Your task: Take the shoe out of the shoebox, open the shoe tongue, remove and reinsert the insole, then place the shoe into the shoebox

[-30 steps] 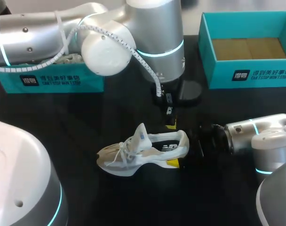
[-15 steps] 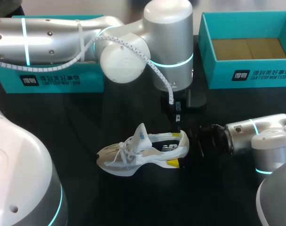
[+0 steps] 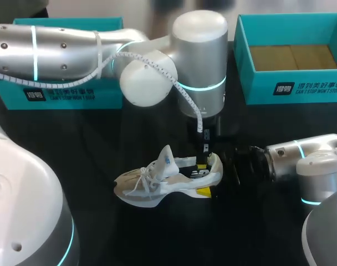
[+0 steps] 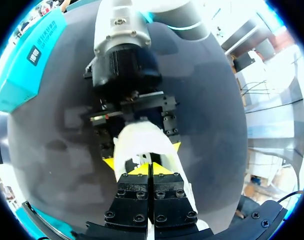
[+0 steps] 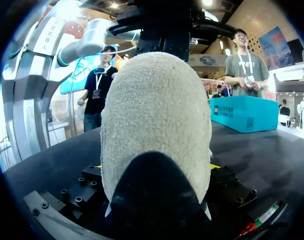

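Shoe (image 3: pixel 168 177) at mid-desk, heel clamped by the right gripper (image 3: pixel 213 176) as a brace. Left gripper (image 4: pixel 152 169), tips pressed together, enters the collar, probably for the insole; whether it has hold of anything is unclear.

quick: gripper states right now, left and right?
Left gripper: shut, tips at the heel opening of the shoe; cannot tell if it pinches anything.
Right gripper: shut on the shoe's heel.
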Robot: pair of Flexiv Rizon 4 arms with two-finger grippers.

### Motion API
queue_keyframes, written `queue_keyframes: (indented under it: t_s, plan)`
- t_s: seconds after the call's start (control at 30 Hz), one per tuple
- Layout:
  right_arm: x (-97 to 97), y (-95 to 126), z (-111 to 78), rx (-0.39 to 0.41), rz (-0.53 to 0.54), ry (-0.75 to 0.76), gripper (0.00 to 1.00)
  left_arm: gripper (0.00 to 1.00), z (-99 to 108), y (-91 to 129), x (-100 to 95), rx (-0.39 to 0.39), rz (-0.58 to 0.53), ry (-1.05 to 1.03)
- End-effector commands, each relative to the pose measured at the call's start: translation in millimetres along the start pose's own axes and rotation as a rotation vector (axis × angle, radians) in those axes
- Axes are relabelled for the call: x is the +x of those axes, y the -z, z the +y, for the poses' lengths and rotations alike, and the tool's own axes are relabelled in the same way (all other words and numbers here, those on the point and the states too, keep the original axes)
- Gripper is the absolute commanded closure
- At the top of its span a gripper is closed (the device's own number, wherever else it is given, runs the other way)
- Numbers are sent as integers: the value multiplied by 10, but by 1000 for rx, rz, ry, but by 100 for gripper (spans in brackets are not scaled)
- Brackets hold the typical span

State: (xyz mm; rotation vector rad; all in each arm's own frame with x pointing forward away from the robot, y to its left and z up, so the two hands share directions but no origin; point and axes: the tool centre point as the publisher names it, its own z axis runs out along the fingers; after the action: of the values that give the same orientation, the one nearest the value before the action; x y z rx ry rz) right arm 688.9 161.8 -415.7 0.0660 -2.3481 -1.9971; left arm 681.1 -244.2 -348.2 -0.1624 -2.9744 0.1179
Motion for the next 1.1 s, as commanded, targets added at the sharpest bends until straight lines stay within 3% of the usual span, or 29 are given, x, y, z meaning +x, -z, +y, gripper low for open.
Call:
queue_keyframes:
  t_s: [0.03,0.33,0.77,1.1]
  plan:
    - [-10,-8,-4,4,0,-1,100,100,89,-67,59,2,-3,1]
    - [-10,-8,-4,4,0,-1,100,100,111,-252,89,-46,-3,22]
    - [-10,-8,-4,4,0,-1,100,100,541,-283,221,-67,-4,75]
    - [-10,-8,-4,4,0,-1,100,100,708,-331,313,-58,13,59]
